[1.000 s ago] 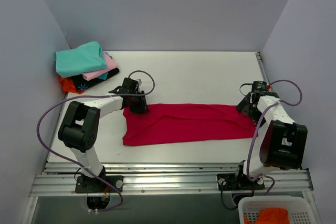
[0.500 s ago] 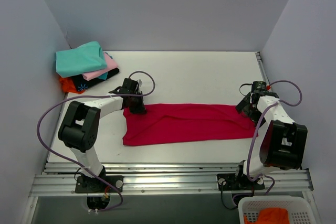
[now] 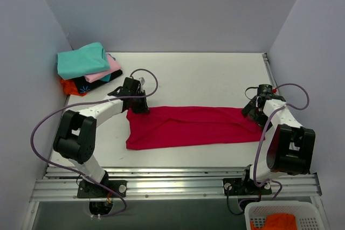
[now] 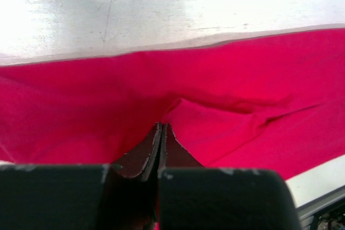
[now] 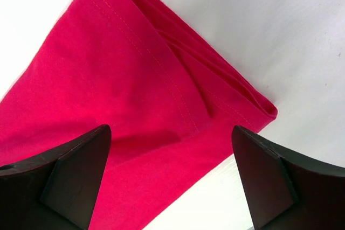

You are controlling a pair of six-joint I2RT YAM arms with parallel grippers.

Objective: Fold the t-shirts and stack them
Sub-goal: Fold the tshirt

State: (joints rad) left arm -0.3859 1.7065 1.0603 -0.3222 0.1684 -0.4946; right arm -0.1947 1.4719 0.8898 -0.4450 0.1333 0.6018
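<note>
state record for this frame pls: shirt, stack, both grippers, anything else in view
red t-shirt: folded into a long band, lying flat across the table
left gripper: shut, empty, just above the band's left part
right gripper: open over the band's right end, nothing held
folded stack: far-left table corner; teal on top, pink, black and orange under it
basket: off the table, near right; orange cloth inside
</note>
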